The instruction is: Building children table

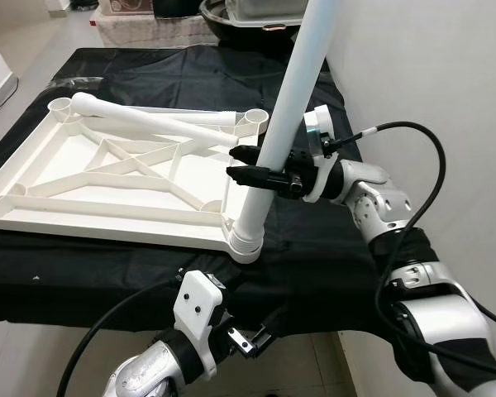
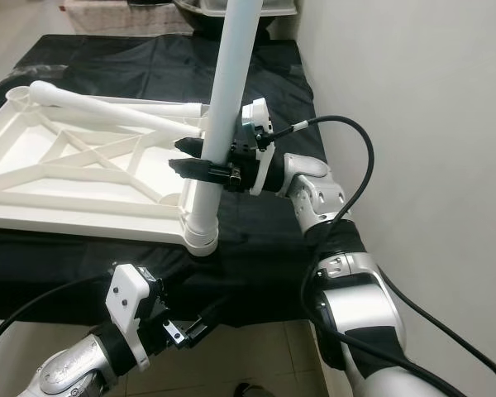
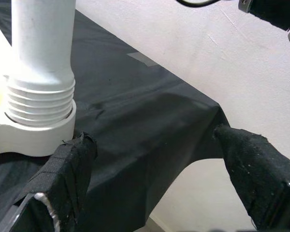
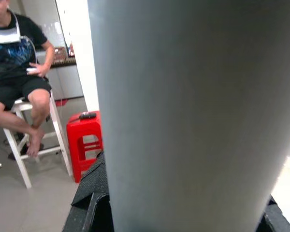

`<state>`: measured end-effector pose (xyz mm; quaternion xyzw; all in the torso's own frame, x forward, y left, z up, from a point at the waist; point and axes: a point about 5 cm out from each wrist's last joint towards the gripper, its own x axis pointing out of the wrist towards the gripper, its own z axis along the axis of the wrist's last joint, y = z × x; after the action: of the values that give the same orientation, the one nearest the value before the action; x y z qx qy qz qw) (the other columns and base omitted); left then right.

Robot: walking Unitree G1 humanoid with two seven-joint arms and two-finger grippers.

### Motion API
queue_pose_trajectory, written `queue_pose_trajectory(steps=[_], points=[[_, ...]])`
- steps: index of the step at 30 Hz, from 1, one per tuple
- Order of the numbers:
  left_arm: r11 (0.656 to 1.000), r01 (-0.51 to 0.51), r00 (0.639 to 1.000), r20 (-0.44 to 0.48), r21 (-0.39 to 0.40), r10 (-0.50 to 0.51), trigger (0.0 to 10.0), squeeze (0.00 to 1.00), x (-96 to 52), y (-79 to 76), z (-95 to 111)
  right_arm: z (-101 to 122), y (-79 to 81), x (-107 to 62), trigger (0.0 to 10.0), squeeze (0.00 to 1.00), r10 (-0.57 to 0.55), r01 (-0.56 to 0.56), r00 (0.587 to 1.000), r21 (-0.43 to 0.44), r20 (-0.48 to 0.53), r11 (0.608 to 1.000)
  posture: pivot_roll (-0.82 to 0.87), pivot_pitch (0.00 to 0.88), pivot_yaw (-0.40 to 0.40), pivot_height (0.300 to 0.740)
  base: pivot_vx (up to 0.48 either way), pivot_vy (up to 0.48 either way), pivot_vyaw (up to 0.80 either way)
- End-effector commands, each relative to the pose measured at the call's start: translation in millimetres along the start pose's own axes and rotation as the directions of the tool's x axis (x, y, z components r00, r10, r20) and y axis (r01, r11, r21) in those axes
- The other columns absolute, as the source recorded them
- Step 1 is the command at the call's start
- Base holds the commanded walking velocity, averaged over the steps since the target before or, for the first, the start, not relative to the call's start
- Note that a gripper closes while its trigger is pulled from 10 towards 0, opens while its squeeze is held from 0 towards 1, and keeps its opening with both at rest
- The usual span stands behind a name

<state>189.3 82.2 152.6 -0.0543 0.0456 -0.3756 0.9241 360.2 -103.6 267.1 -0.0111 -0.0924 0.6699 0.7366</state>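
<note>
The right pincer (image 1: pixel 250 164) is clamped around the upright white leg (image 1: pixel 289 107), seated in the near corner socket (image 1: pixel 244 242) of the inverted table frame (image 1: pixel 107 178) on the black-draped tabletop (image 1: pixel 314 240). Risk: sideways force may cross-thread or tip the leg. The left pincer (image 3: pixel 159 179) hangs released beside the edge. No legible markings.
</note>
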Motion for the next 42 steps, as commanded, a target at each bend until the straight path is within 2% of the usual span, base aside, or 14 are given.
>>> queue_pose_trajectory(steps=[1,15,31,33,42], points=[[1.0,-0.011,1.0,-0.027,-0.001,0.011,10.0,0.0,-1.0,1.5,-6,-13,4.7,0.5,10.0,0.0,0.031,-0.029,0.998,0.029,-0.054,0.999,0.11,0.202,-0.064,0.74,0.0,0.0,0.0],[1.0,-0.015,1.0,-0.027,0.0,0.015,10.0,0.0,-1.5,2.5,-7,-11,12.3,5.1,10.0,0.0,0.103,-0.113,0.982,-0.06,-0.157,0.992,0.1,0.199,-0.064,0.74,0.0,0.0,0.0],[1.0,-0.014,1.0,-0.027,0.001,0.014,10.0,0.0,-1.8,1.9,-7,-18,17.4,3.4,10.0,0.0,0.134,-0.152,0.96,-0.057,-0.247,0.987,0.1,0.188,-0.067,0.74,0.0,0.0,0.0],[1.0,-0.014,1.0,-0.027,0.002,0.014,10.0,0.0,-1.7,2.0,-8,-20,17.8,2.6,10.0,0.0,0.136,-0.151,0.957,-0.043,-0.256,0.988,0.1,0.186,-0.068,0.74,0.0,0.0,0.0],[1.0,-0.014,1.0,-0.025,0.003,0.014,10.0,0.0,-1.2,1.8,-8,-30,8.7,6.0,10.0,0.0,0.019,-0.022,0.969,-0.008,-0.247,1.0,0.1,0.177,-0.07,0.74,0.0,0.0,0.0]])
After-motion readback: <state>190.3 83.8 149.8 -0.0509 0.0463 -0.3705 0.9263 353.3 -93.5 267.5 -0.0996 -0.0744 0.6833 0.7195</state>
